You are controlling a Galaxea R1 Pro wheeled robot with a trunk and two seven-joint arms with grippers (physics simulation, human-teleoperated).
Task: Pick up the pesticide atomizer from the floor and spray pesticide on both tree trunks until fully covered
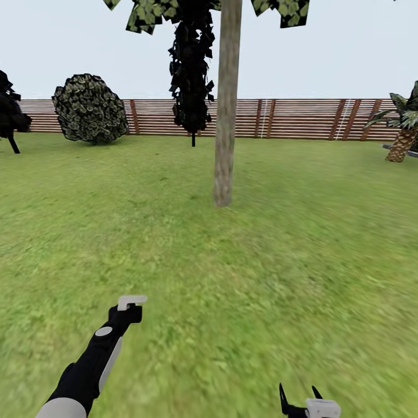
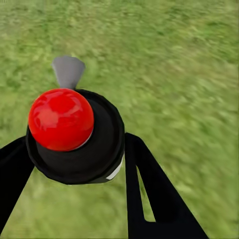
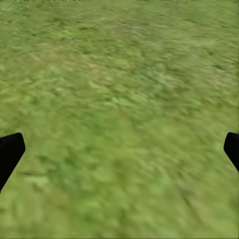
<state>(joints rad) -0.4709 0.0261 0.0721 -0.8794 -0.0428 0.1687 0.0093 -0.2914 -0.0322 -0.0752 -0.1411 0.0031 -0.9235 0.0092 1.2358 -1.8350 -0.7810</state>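
Right up close in the left wrist view sits the pesticide atomizer (image 2: 74, 137), a round dark thing with a shiny red ball on top and a small grey nozzle sticking out past it. Two black fingers (image 2: 154, 194) of the left end effector (image 2: 74, 164) press on it from both sides, so it is pinched tight. From the head view, the left arm reaches out low over the grass, and the atomizer (image 1: 129, 307) shows at its tip as a dark bit with a white part. Down at the bottom edge of that view is the right end effector (image 1: 299, 397), with two thin black fingers pointing up and spread apart. Its own wrist view shows a black fingertip (image 3: 10, 152) at each side and nothing but grass between them. Green lawn (image 1: 302, 261) lies all around. Straight ahead, well apart from both arms, stands a tree trunk (image 1: 226, 104), tall, pale and mottled, with dark leaves high up. Behind it runs a brown wooden fence (image 1: 302, 119). A round bush (image 1: 90, 108) sits by the fence on the left, and a short palm (image 1: 404, 130) on the far right.
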